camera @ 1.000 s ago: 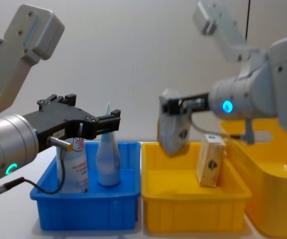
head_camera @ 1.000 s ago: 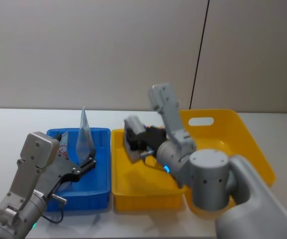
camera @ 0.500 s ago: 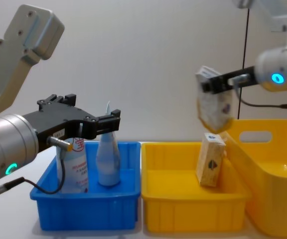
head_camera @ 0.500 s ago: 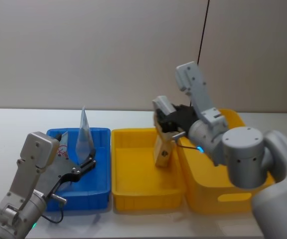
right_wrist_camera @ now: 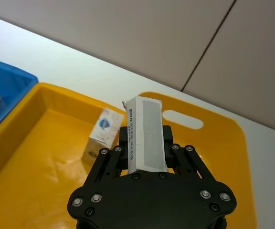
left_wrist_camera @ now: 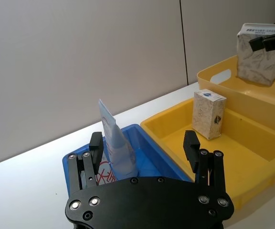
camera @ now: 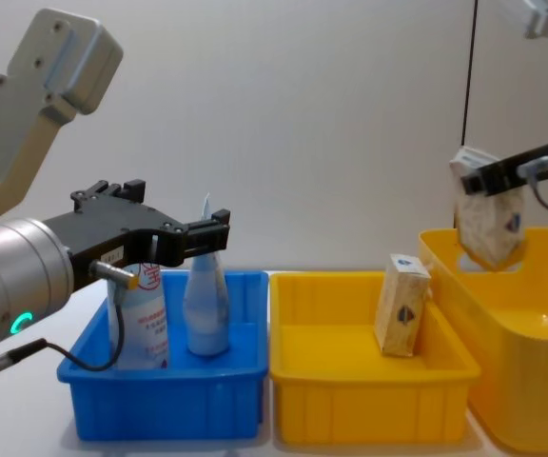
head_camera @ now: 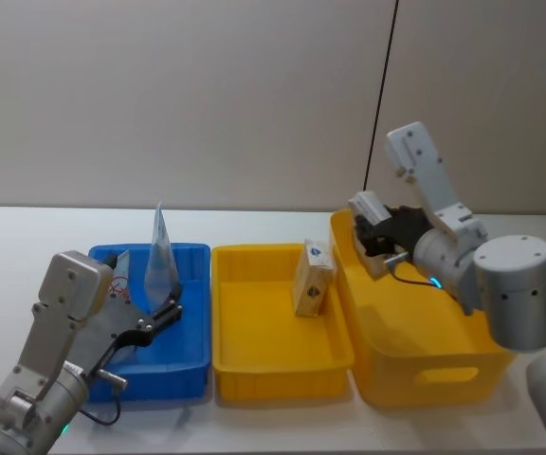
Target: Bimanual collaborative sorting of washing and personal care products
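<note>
The left arm bends up from the lower left, its left gripper [left_wrist_camera: 143, 143] level over the blue bin [head_camera: 159, 382], jaws wide apart and empty, beside an upright red-logo tube [camera: 146, 319] and a pale tube [camera: 205, 305]. In the middle yellow bin [head_camera: 278, 379] a carton [head_camera: 312, 278] leans at the right wall. The right arm, elbow raised, reaches over the large yellow bin [head_camera: 425, 374]'s left end, right gripper [right_wrist_camera: 146, 143] clamped on a second carton [camera: 488, 227] held in the air.

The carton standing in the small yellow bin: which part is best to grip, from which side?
Probably its upper half, from above. The carton stands on end, slightly tilted, beside the small yellow bin's right wall; the walls block a low side approach, and its top is free.
</note>
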Available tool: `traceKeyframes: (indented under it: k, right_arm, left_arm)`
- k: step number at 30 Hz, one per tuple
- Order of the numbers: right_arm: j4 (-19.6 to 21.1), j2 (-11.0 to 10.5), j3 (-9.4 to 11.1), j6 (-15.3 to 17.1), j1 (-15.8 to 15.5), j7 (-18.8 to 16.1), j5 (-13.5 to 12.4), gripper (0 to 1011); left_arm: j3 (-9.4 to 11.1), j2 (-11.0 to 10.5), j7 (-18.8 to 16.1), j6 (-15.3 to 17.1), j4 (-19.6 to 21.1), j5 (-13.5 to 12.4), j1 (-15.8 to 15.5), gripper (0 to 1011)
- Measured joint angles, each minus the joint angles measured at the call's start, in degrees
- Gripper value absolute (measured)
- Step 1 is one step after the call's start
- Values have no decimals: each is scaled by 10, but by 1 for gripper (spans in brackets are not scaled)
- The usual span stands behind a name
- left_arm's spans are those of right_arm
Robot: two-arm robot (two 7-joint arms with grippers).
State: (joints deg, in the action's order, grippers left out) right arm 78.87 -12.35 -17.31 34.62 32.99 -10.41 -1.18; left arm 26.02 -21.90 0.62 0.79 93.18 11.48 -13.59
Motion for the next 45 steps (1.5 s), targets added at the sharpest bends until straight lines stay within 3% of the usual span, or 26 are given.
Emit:
traceKeyframes:
  k: [12,23,28,38,45]
  right_arm:
    - [16,-14,26,10,-3,0,2,349]
    - [24,-19,36,17,-4,0,2,348]
    - [26,-20,38,19,-5,0,3,474]
    - [28,-21,40,21,-5,0,3,844]
    - [29,-21,41,22,-5,0,3,1003]
  left_arm:
    - [0,0,0,0,0,0,0,1001]
    - [0,0,0,0,0,0,0,1001]
    - [0,0,0,0,0,0,0,1001]
    - [0,0,0,0,0,0,0,1001]
    - [-6,-1,-4,0,2,-2,2,1001]
